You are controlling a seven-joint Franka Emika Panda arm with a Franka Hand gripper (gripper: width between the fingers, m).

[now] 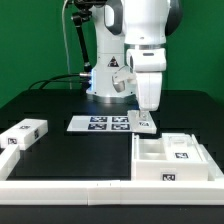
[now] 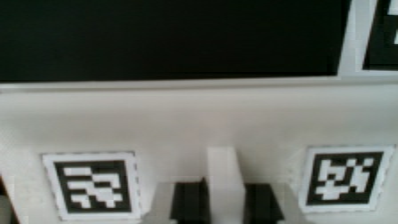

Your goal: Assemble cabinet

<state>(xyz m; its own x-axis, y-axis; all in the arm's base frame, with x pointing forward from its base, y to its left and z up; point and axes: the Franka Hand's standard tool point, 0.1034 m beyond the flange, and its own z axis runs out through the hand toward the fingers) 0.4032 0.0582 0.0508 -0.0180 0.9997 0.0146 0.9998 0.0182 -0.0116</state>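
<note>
The cabinet (image 1: 172,170), a large white shell with tagged blocks in it, lies at the exterior view's right front. My gripper (image 1: 147,122) points straight down at a separate white tagged piece behind it. In the wrist view that piece (image 2: 196,120) fills the lower part of the picture as a white face with two square tags, and a thin white upright wall runs between my two dark fingers (image 2: 185,203). My gripper (image 2: 221,203) is shut on that wall, with the fingers tight against both of its sides. A smaller white tagged block (image 1: 25,133) lies apart at the exterior view's left.
The marker board (image 1: 100,123) lies flat just to the exterior view's left of my gripper. A long white border rail (image 1: 70,187) runs along the front of the black table. The arm's base (image 1: 110,85) stands behind the board.
</note>
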